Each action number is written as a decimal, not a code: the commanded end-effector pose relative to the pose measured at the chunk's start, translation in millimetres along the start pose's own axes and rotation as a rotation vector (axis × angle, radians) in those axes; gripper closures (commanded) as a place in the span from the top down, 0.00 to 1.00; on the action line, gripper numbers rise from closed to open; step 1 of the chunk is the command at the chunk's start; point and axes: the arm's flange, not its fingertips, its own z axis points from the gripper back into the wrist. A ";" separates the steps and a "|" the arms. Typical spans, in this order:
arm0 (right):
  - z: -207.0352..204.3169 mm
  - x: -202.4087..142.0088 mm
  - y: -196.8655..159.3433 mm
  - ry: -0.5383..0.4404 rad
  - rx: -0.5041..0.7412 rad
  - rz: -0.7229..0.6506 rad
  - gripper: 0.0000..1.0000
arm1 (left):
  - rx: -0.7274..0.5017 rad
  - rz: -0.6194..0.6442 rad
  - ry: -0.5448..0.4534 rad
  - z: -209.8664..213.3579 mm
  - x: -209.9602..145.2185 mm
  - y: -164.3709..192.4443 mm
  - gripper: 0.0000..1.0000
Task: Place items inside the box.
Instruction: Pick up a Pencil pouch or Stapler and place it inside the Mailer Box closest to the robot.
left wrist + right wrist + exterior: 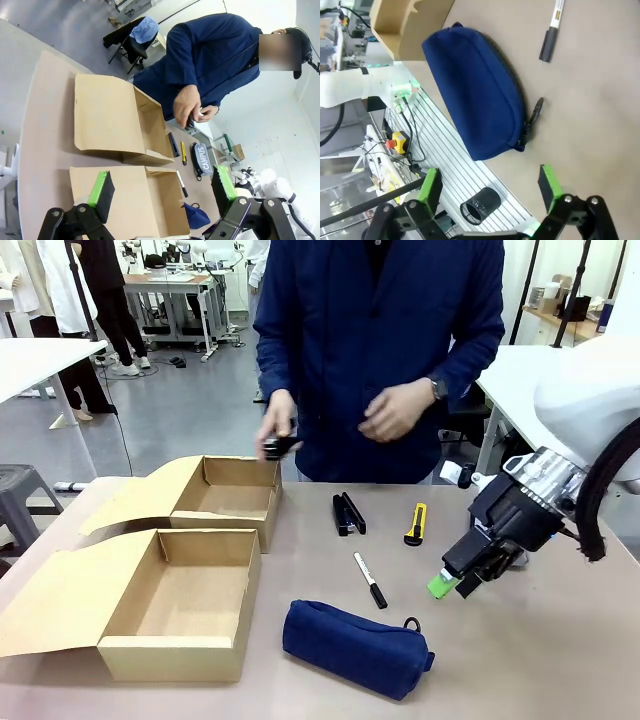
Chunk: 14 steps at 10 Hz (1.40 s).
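Navy blue zip pouch (355,648) was lying on its side close to the near edge of the table (520,660), roughly midway along it, with the zip pull at its right end. To its left, at the near left corner, sat an open cardboard box (170,660) with its flap folded out flat and nothing showing inside. A second box (215,523) of the same kind sat right behind it, toward the far edge, also open.

Just beyond the pouch, mid-table, lay a white-and-black marker pen (370,580) with its black cap end pointing at the near edge. Farther back were a black stapler (348,514) and a yellow utility knife (415,524), near each other but not touching.

The robot's right hand (452,585) hung low over the right side of the table, fingers spread wide with nothing between them. Its wrist view had the pouch's zip end just ahead of the green pads, not touching. The left hand (162,187) was wide open too, empty, raised up short of the nearer box.

At the far edge stood a person in a dark blue jacket, one hand (277,418) holding another black stapler (281,447) over the far right corner of the second box.
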 end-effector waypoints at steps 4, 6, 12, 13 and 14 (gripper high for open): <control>-27.1 15.3 32.4 0.088 -0.170 0.198 1.00 | -0.022 -0.022 -0.020 -0.2 0.2 0.6 1.00; -26.8 28.6 35.1 0.102 -0.239 0.145 1.00 | -0.022 -0.022 -0.020 -0.2 0.2 0.6 1.00; -21.1 66.0 40.3 -0.122 -0.653 -0.330 1.00 | -0.022 -0.022 -0.020 -0.2 0.2 0.6 1.00; -13.4 66.2 31.3 -0.106 -0.617 -0.353 1.00 | -0.022 -0.022 -0.020 -0.2 0.2 0.6 1.00; -14.9 67.5 28.3 -0.092 -0.599 -0.329 1.00 | -0.022 -0.022 -0.020 -0.2 0.2 0.6 1.00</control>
